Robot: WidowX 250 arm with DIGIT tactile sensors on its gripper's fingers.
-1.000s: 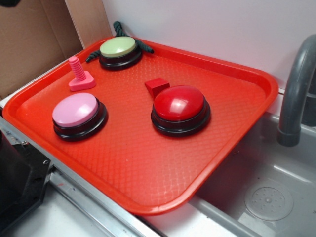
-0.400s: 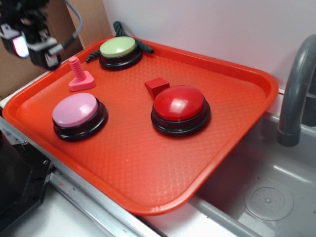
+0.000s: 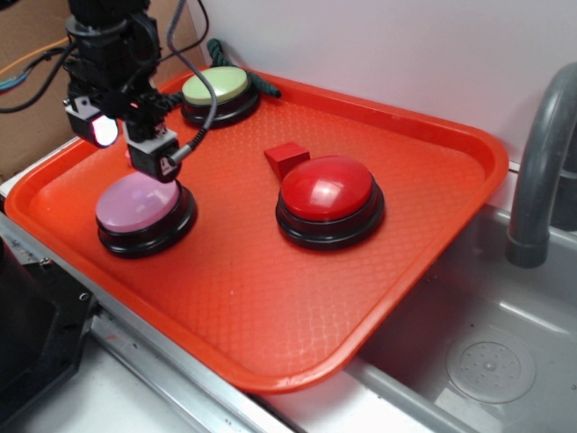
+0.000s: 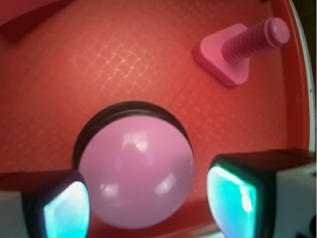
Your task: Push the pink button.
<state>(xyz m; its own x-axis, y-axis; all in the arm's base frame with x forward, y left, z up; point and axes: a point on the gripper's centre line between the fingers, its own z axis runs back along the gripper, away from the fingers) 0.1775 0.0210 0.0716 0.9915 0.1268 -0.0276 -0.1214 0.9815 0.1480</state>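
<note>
Two jaws stood apart, released and grasping nothing, with the gripper [image 4: 148, 198] poised above the pink button [image 4: 136, 171]; the wrist view showed one pad at each lower corner and the pale dome filling the gap between them. In the exterior view the gripper [image 3: 135, 149] hung just over the far edge of the pink button [image 3: 137, 202], close to it, though whether it was touching could not be told from either picture. That button sat on its black base at the near left of the red tray [image 3: 270, 298].

As for progress, the approach looked largely done: the jaws were lined up over the right button. By my judgement the press itself was left, a short descent onto the dome, since nothing showed the top pushed down.

Beyond the jaws, the wrist view gave what the exterior could not: the small pink bolt [image 4: 242, 49], standing clear of the button to its far right, which the arm hid from the outside camera. The exterior view alone showed the rest of the tray: a green button [image 3: 216, 87] at the far side, a red button [image 3: 327, 191] towards the middle with a small red block [image 3: 286, 157] just behind it, and the sink [image 3: 487, 361] with its grey tap [image 3: 541, 162] at the right.
</note>
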